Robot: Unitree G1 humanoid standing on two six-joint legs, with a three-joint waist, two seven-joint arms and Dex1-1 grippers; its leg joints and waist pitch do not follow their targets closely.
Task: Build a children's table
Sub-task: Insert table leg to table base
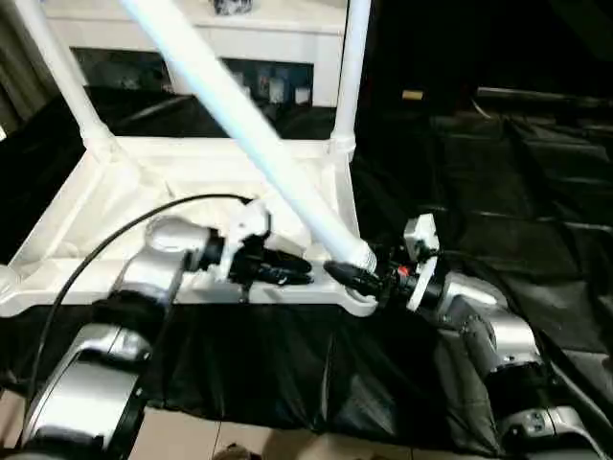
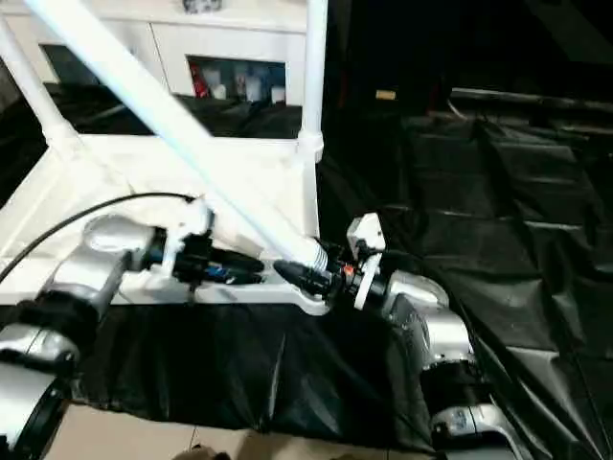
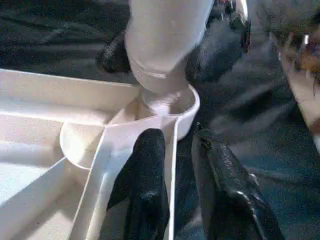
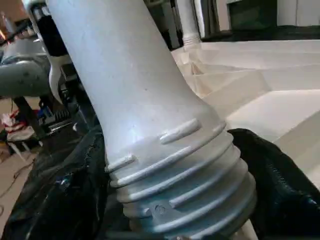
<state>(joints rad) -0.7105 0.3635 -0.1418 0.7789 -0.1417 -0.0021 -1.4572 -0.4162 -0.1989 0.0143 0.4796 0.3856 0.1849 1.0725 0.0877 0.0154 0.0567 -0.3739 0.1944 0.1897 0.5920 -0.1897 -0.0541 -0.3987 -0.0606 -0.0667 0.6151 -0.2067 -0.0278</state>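
Upside-down white tabletop (image 1: 182,182) on black sheeting (image 1: 498,163), ribbed underside up. Two legs already upright in the far corner sockets: one at the far left corner (image 1: 59,72), one at the far right corner (image 1: 351,67). A third, loose leg (image 1: 239,125) slanting across above the tabletop, its threaded end down at the near right corner socket (image 3: 182,107), tilted rather than upright, threads still visible above the socket rim.

Right gripper (image 1: 359,276) just outside that near right corner, black fingers (image 4: 280,185) set wide on either side of the ribbed, threaded end of the slanted leg, clamped on it.

Left gripper (image 1: 287,270) over the near edge of the tabletop, just left of the same corner socket, pointing toward it. Fingers (image 3: 142,185) slightly apart, nothing between them; one over the inside of the tabletop rim, the other outside it, tips near the socket but short of the leg.

Black cable (image 1: 115,240) arching from the left forearm over the tabletop. White glass-door cabinet (image 1: 239,48) behind the far edge of the tabletop.
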